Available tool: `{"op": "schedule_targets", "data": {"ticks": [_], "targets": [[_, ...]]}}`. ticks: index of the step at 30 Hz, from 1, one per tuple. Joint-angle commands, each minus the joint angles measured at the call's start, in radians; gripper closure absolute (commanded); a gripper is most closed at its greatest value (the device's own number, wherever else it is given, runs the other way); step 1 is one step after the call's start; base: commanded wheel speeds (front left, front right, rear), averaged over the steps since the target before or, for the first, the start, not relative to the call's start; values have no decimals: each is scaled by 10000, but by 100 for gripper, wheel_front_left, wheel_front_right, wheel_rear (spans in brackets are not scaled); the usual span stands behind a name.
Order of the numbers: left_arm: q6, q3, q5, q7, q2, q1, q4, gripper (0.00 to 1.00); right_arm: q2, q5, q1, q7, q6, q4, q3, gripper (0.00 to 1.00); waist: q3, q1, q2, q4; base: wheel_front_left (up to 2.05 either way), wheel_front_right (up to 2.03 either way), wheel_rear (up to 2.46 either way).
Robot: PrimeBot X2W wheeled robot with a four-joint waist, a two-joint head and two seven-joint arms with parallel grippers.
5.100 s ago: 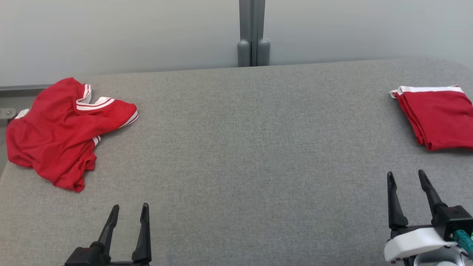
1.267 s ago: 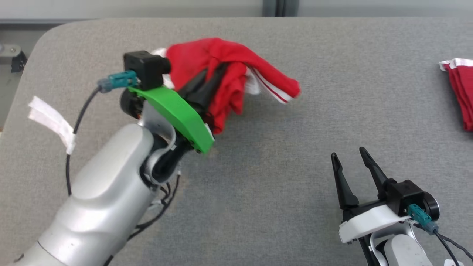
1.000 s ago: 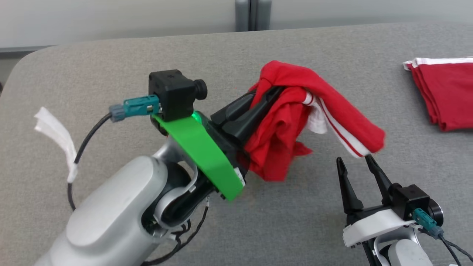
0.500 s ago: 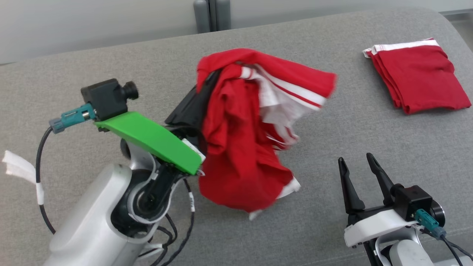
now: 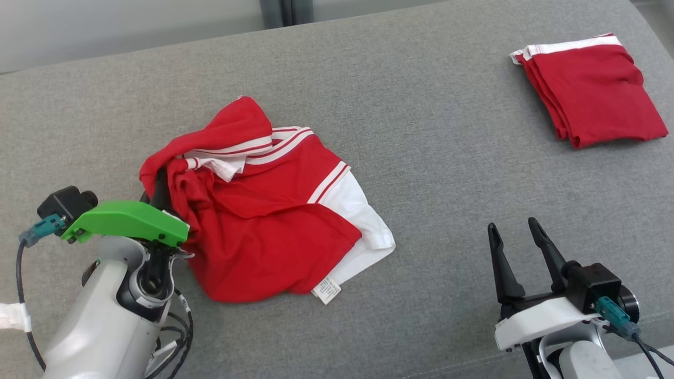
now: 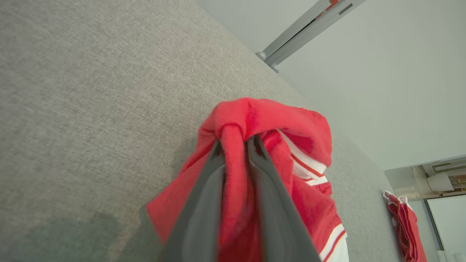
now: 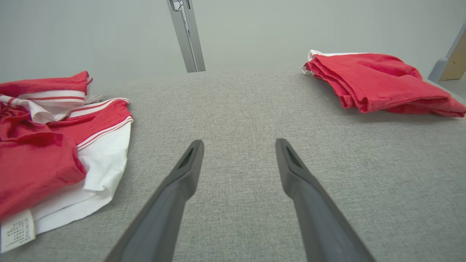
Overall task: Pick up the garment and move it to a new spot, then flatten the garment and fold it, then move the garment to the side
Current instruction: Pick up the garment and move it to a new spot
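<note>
A: Left hand (image 6: 236, 142) narrow, a fold of the garment (image 5: 263, 231) pinched between its fingers (image 6: 204, 189). The rest of the cloth lies crumpled on the surface (image 5: 432, 173), just ahead and to the right of that hand. Right hand (image 5: 518, 234) wide, empty, well apart from the cloth.

B: Risks?

A: If the left hand draws back before it lets go fully, the fold probably drags and the heap bunches tighter. Cloth draped over the tips could snag.

B: Flattening?

A: Layers overlap, white inside showing. Grabbing two layers at once would spread it wrong. The folded red piece (image 5: 595, 95) lies far beyond the right hand, so no interference is likely.
</note>
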Motion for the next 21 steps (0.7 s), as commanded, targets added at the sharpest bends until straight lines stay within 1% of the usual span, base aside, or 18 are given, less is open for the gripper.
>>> {"op": "schedule_targets", "data": {"ticks": [1, 2, 6, 7, 9, 11, 13, 16, 19, 21], "targets": [[-210, 10, 143, -213, 20, -280, 303, 33, -15, -19, -92, 0, -14, 25, -12, 0, -18, 0, 0, 68, 0, 0, 0], [-298, -11, 204, -320, -42, -312, 639, 0, -14, -29, -103, 0, -14, 47, -2, 0, -48, 0, 0, 106, 0, 0, 0], [-585, -306, 892, -886, -98, -562, 1353, 0, -17, -47, -39, 0, -14, 115, -83, 0, -280, 0, 0, 274, 0, 0, 0], [-621, -410, 1209, -1019, -55, -595, 1461, 0, -17, -56, 7, 1, -14, 131, -115, 0, -365, 0, 0, 316, 0, 0, 0], [-602, -536, 1823, -1221, 48, -536, 1544, 0, -18, -97, 72, 0, -16, 85, -220, 0, -535, 0, 0, 390, 0, 0, 0], [-477, -407, 2399, -1306, 32, -219, 1446, 0, -17, -151, 138, 0, -14, -22, -384, 0, -723, 0, 0, 483, 0, 0, 0], [-244, 172, 3212, -1307, -1, 126, 969, 0, -17, -203, 233, 0, -14, -133, -596, 0, -914, 0, 0, 626, 0, 0, 0], [-40, 952, 4564, -1303, -409, 1196, -84, 0, -18, -326, 332, 0, -14, -275, -908, 0, -1173, 0, 0, 857, 0, 0, 0], [-26, 1516, 5868, -1309, -778, 2324, -1124, 0, -17, -416, 541, 0, -14, -340, -1209, 0, -1451, 0, 0, 1117, 0, 0, 0], [-98, 1784, 6345, -1308, -1147, 3007, -1558, 0, -17, -433, 624, 0, -14, -366, -1392, 0, -1617, 0, 0, 1292, 0, 0, 0]]}}
